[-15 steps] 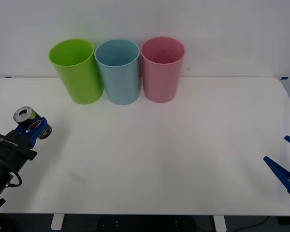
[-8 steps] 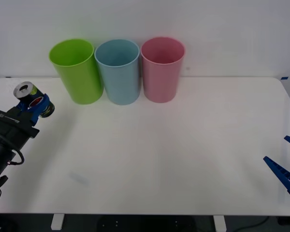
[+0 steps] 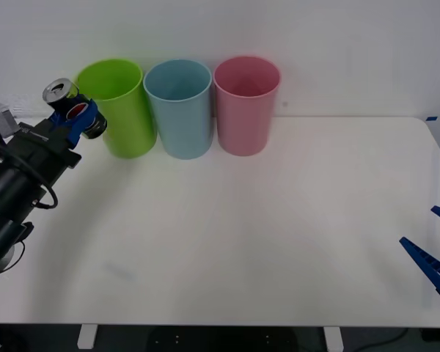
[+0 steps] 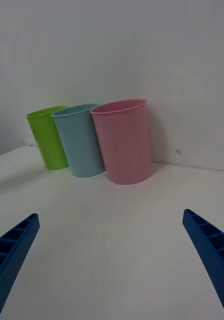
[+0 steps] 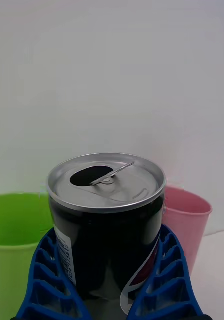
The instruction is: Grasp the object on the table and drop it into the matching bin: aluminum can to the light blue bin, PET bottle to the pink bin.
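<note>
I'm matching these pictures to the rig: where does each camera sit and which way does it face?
Front: above the arms, looking down at the table; left gripper holding the can, right gripper open.
Right wrist: low over the table, facing the bins; its open fingers.
Left wrist: behind the can, its fingers around it.
All share the pink bin.

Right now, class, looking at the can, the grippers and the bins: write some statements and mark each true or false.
1. The left gripper holds the can. True.
2. The can lies on the table. False: it is held in the air beside the green bin.
3. The blue bin stands between green and pink bin. True.
4. The right gripper is shut. False: it is open, holding nothing.
</note>
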Available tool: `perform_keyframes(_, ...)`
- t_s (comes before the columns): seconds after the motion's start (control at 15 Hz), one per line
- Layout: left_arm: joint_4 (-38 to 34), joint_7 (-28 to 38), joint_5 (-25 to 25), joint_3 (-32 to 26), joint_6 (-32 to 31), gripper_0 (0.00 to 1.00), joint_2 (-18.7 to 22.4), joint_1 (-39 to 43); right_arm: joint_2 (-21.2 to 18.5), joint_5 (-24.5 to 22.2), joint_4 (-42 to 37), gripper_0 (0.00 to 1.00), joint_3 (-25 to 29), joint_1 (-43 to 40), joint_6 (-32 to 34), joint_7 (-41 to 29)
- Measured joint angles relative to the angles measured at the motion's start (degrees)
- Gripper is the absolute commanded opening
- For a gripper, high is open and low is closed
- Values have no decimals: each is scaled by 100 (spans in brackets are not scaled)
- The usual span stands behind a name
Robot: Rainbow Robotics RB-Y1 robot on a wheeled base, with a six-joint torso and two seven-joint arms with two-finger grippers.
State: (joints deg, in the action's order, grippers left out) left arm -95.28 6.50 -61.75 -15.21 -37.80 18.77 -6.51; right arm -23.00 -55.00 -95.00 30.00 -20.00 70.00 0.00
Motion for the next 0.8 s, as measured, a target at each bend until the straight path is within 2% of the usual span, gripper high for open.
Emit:
perform_keyframes(0.27, 8, 745, -938, 76, 226, 0, -291, -589, 0, 0, 0, 100, 0, 0, 0, 0)
perform_keyframes(0.53, 56, 948, -1810, 158, 503, 0, -798, -1068, 0, 0, 0, 100, 0, 1, 0, 0)
perform_keyframes(0.8, 556, 1001, -2600, 61, 576, 0, -1207, -1736, 0, 0, 0, 100, 0, 1, 0, 0)
